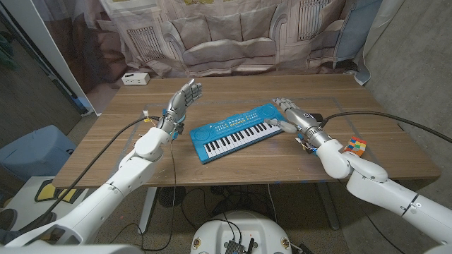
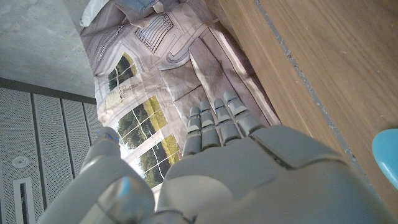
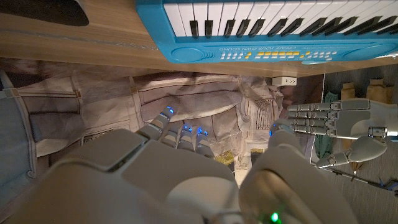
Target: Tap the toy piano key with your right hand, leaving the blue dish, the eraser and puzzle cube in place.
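Head view: blue plastic toy piano with black and white keys (image 1: 236, 131) lies angled mid-table (image 1: 176, 159). My right hand (image 1: 293, 116) is at its right end, fingers apart, holding nothing. Left hand (image 1: 182, 101) raised, fingers straight, empty. Multicoloured puzzle cube (image 1: 355, 146) sits right of my right wrist.
Left wrist: fingers (image 2: 214, 118) extended, side by side.
Right wrist: piano keys below my right hand's fingers (image 3: 180, 129).

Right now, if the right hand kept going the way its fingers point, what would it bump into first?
Probably the cloth behind the table. The right hand stands at the piano's right end, fingers pointing level, well above the keys.
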